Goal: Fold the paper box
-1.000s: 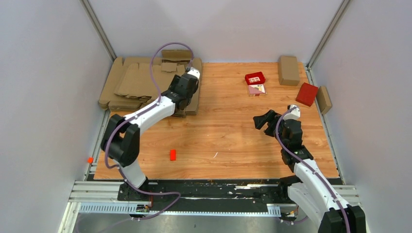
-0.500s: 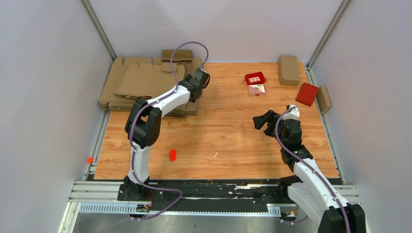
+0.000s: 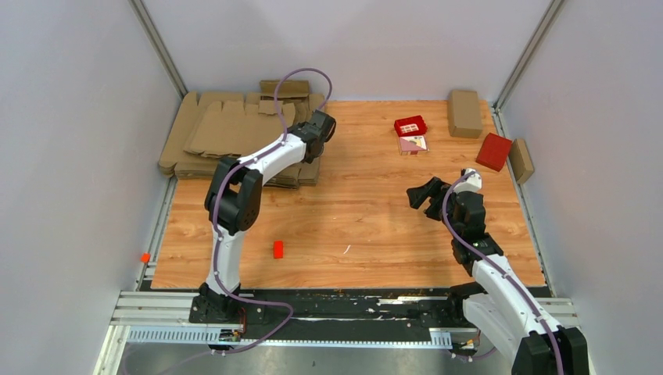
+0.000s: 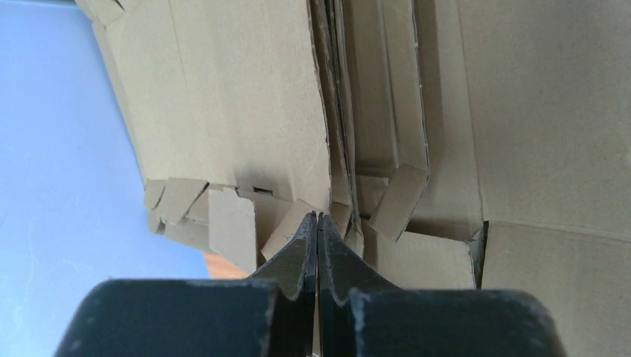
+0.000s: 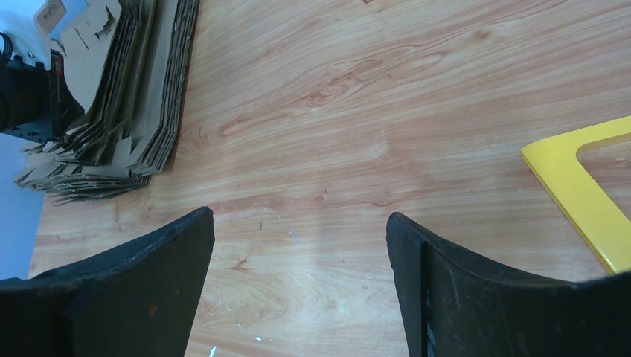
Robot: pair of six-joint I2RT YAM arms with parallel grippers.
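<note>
The paper box sheets lie as a stack of flat brown cardboard cut-outs (image 3: 227,133) at the table's back left; the stack also shows in the right wrist view (image 5: 126,111). My left gripper (image 3: 320,125) is at the stack's right edge. In the left wrist view its fingers (image 4: 318,216) are pressed together with a thin brown sheet edge (image 4: 327,149) running up from between them, sheets on both sides. My right gripper (image 3: 420,194) hovers open and empty over bare wood right of centre (image 5: 298,216).
A red box (image 3: 410,125) and a picture card (image 3: 413,144) lie at back centre-right. Folded brown cartons (image 3: 464,113) (image 3: 521,160) and another red box (image 3: 494,151) sit at the back right. A small red piece (image 3: 277,248) lies near front. A yellow frame (image 5: 580,193) shows at the right.
My left arm swung from over the stack's front part to its far right edge, then drew back slightly. The right arm has not moved.
</note>
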